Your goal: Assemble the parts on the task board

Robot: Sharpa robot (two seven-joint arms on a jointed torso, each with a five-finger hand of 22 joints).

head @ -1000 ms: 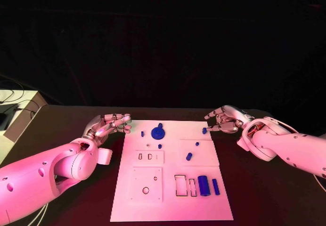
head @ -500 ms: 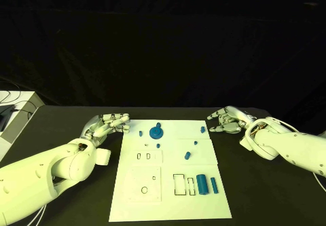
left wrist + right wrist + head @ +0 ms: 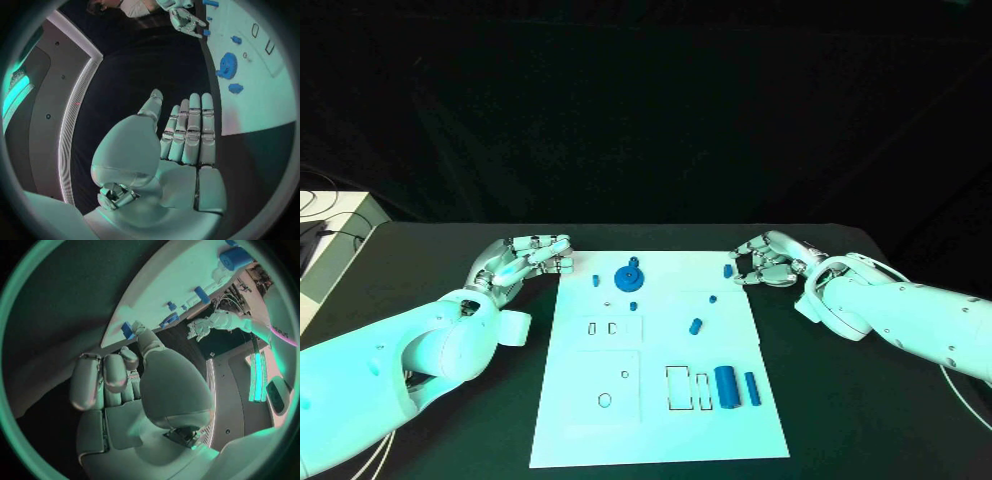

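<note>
Blue parts lie loose across the task board (image 3: 733,420): a gear (image 3: 630,277) near its far edge, a cylinder (image 3: 727,384) beside unfilled slots. Assembly is judged barely begun. Left hand (image 3: 525,260) and right hand (image 3: 764,260) are seen empty, the left part open, the right closed, flanking the board's far corners.

Head camera looks down; wrist cameras share the task board (image 3: 661,370).

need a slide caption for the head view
Both hands, left and right, flank the task board of blue parts.
</note>
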